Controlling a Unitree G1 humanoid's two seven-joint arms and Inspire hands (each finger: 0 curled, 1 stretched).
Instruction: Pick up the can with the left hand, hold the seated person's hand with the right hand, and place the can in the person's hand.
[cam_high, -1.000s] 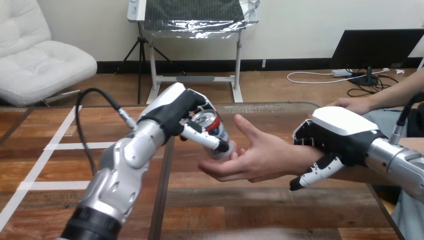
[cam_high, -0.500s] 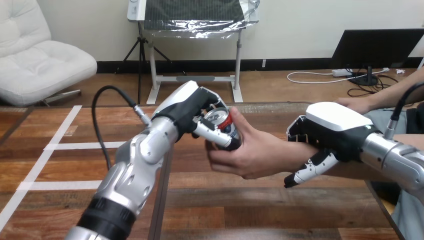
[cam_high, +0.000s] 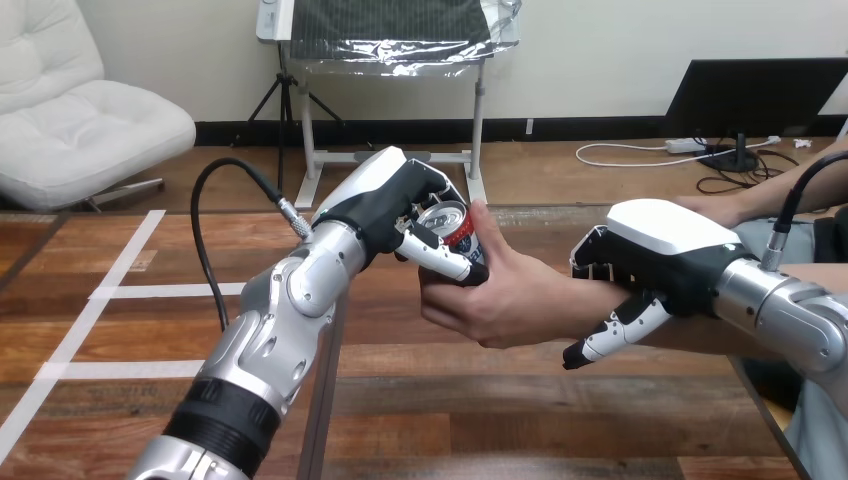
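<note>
While the handover is mid-way, the items stand as follows.

Item 1, can (cam_high: 457, 226): upright, lifted clear of the table, just above the view's centre toward 12 o'clock. Two holders are on it at once.

Item 2, left hand (cam_high: 398, 203): at 11 o'clock of centre, fingers and thumb curled round the can's upper part from the left side.

Item 3, person's hand (cam_high: 512, 300): at centre, reaching in from 3 o'clock, its fingers and thumb closed round the can's lower part and right side.

Item 4, right hand (cam_high: 662, 250): at 3 o'clock, lying over the person's wrist (cam_high: 590, 300), its fingers curled down on the far side of it and its thumb across the near side in a clasp.

Status, by judgement: pick-up done; clasp of the person's arm done; can delivered into the person's hand. Outstanding: the left hand must loosen its fingers and draw away toward 9 o'clock, leaving the can with the person alone.

Item 5, table (cam_high: 110, 335): brown wooden planks, with white tape strips (cam_high: 150, 291) at 9 o'clock and a dark seam (cam_high: 322, 400) running toward 6 o'clock below the left arm.
</note>
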